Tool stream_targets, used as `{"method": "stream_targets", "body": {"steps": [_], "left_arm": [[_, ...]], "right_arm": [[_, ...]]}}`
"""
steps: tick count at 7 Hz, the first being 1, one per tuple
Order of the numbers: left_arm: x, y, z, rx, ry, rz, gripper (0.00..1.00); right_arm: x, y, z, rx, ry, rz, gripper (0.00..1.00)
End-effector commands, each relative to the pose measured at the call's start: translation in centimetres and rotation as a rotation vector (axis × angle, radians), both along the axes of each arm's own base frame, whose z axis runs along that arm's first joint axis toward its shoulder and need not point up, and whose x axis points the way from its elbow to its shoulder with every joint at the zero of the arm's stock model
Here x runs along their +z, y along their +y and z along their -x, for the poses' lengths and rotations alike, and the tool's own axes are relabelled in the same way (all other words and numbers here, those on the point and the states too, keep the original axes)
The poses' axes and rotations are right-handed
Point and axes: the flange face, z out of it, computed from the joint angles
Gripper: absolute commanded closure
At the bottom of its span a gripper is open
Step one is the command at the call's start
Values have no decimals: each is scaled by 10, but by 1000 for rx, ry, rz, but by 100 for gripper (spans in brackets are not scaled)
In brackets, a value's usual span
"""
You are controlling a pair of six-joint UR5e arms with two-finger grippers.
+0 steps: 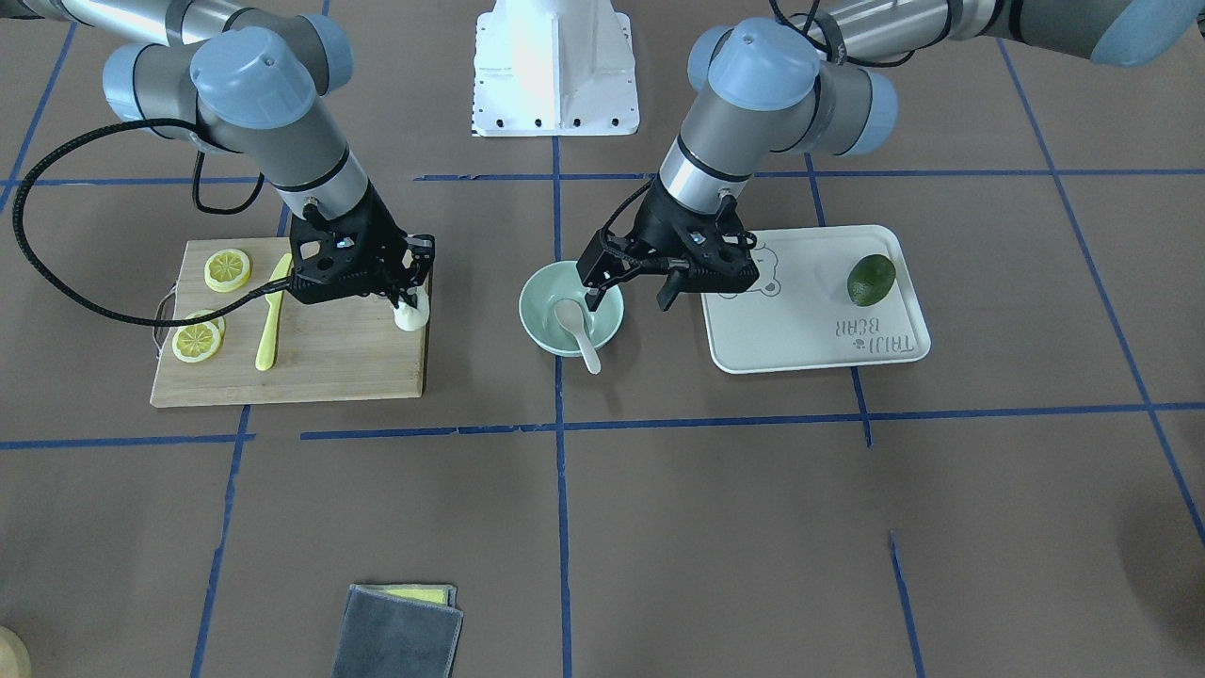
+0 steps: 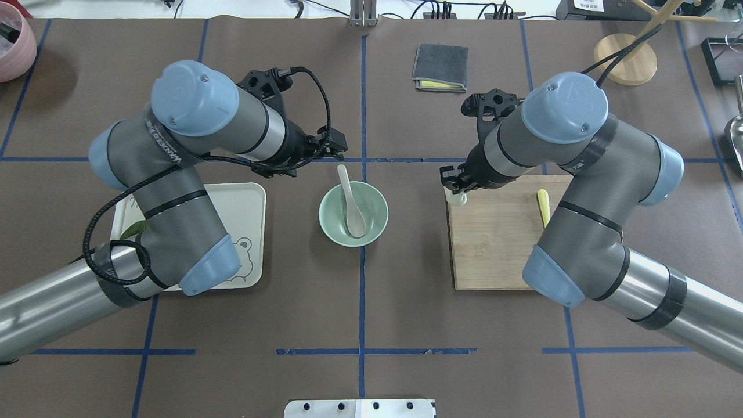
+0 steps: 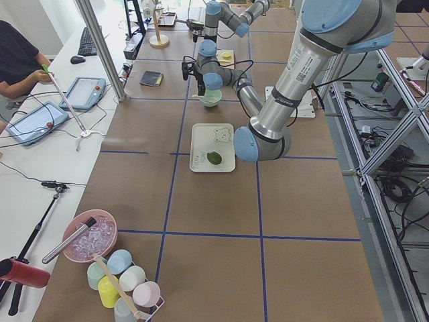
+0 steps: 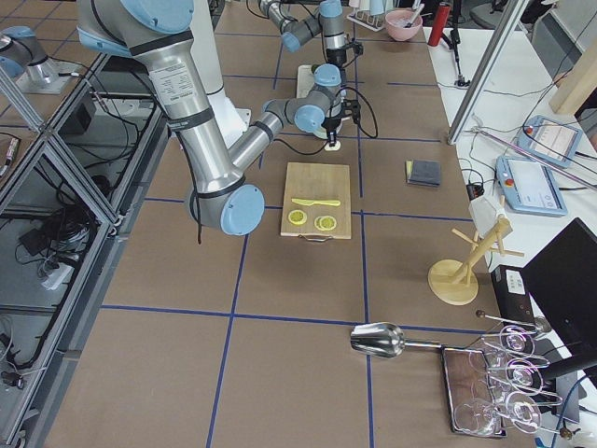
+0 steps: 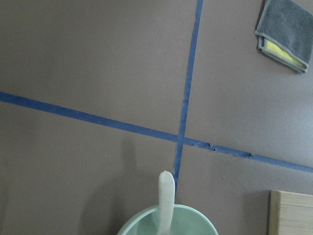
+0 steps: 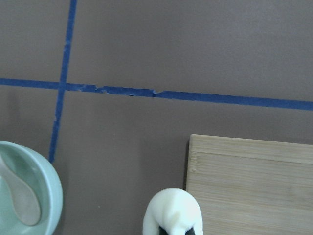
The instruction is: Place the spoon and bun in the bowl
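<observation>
Spoon (image 1: 576,330) lies in bowl (image 1: 537,315), handle over rim; left end effector (image 1: 629,301) hangs open nearby. Right end effector (image 1: 407,301) grips bun (image 1: 412,318) at board (image 1: 329,363) corner.

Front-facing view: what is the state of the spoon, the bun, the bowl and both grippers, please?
bowl: upright, holds only the spoon.
spoon: lying in the bowl, handle over the rim.
right gripper: shut on the bun.
bun: gripped, at the corner of the cutting board.
left gripper: open, empty, over the bowl's rim.
</observation>
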Motion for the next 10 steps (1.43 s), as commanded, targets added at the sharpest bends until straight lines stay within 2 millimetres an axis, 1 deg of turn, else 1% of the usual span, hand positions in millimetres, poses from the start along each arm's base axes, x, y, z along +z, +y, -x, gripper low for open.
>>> {"method": "stream_targets", "body": {"steps": [1, 2, 3, 4, 5, 6, 7, 8, 9, 10], "left_arm": [[13, -5, 60, 22, -127, -83, 0], [27, -21, 89, 4, -163, -114, 0], [36, -31, 107, 2, -190, -147, 0], [47, -32, 115, 11, -212, -163, 0], [57, -37, 125, 18, -234, -180, 0], [65, -38, 127, 24, -246, -182, 0], [66, -37, 127, 33, -251, -194, 0], [67, -38, 128, 33, -253, -196, 0], [68, -38, 128, 32, -255, -195, 0], [74, -38, 129, 32, -261, -188, 0]], "right_arm": [[-52, 10, 25, 22, -75, 33, 100], [-69, 15, 49, 12, -86, 51, 100], [-90, 16, 85, 14, -79, 40, 100], [-96, 24, 113, 32, -63, 47, 100], [-106, 31, 120, 45, -74, 65, 100], [-108, 37, 125, 36, -77, 67, 100], [-110, 35, 127, 40, -77, 64, 33], [-116, 34, 127, 50, -84, 53, 1], [-118, 33, 126, 56, -95, 57, 0], [-118, 34, 125, 58, -101, 57, 0]]}}
